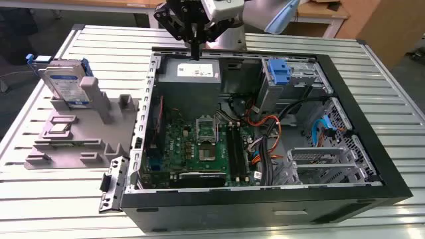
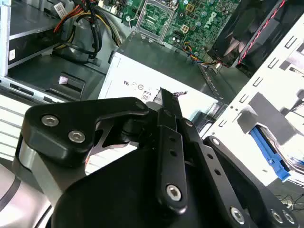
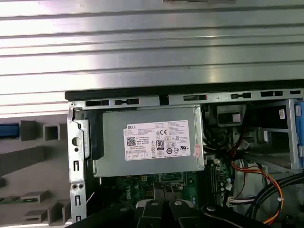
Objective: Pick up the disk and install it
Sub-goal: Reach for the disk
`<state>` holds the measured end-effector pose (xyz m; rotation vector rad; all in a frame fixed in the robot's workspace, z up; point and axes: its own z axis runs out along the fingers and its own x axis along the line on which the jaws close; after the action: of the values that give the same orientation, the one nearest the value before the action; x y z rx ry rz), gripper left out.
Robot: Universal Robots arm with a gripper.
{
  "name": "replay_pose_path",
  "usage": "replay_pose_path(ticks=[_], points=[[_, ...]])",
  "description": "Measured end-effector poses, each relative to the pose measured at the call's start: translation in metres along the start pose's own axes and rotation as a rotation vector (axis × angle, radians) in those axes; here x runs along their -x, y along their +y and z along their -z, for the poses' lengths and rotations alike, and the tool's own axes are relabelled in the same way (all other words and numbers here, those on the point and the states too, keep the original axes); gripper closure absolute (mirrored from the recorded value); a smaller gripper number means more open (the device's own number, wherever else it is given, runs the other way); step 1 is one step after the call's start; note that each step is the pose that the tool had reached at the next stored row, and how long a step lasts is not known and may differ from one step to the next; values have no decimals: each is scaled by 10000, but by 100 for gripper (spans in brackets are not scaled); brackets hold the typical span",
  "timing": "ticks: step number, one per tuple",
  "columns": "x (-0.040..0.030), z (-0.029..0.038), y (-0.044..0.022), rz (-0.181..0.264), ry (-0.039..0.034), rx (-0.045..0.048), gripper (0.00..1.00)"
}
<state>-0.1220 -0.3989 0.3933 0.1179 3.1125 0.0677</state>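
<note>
The disk (image 1: 66,82), a silver-grey drive with a blue-and-white label in a blue carrier, stands upright in a slot of the grey fixture (image 1: 73,139) at the exterior view's left, outside the computer case. My gripper (image 1: 196,54) hangs far from it, over the back wall of the open case (image 1: 265,199), just above the grey power supply (image 1: 191,72). Its black fingers (image 2: 164,102) are pressed together, shut with nothing between them. In the first wrist view the gripper (image 3: 164,205) is over the motherboard edge below the power supply (image 3: 149,142). A blue carrier edge (image 2: 268,154) shows in the second wrist view.
The case lies open on a slatted metal table (image 1: 53,209). Inside are the green motherboard (image 1: 199,144), orange and black cables (image 1: 265,129), a bare blue bracket (image 1: 279,69) in the upper bay and a metal drive cage (image 1: 319,162) at the exterior view's right.
</note>
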Motion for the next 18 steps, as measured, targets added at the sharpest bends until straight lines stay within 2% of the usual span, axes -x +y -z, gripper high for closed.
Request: replay_pose_path(ticks=[11, 18], points=[[-1, 0, 0, 0, 0, 0, 90], [-62, 1, -5, 0, 0, -1, 90]])
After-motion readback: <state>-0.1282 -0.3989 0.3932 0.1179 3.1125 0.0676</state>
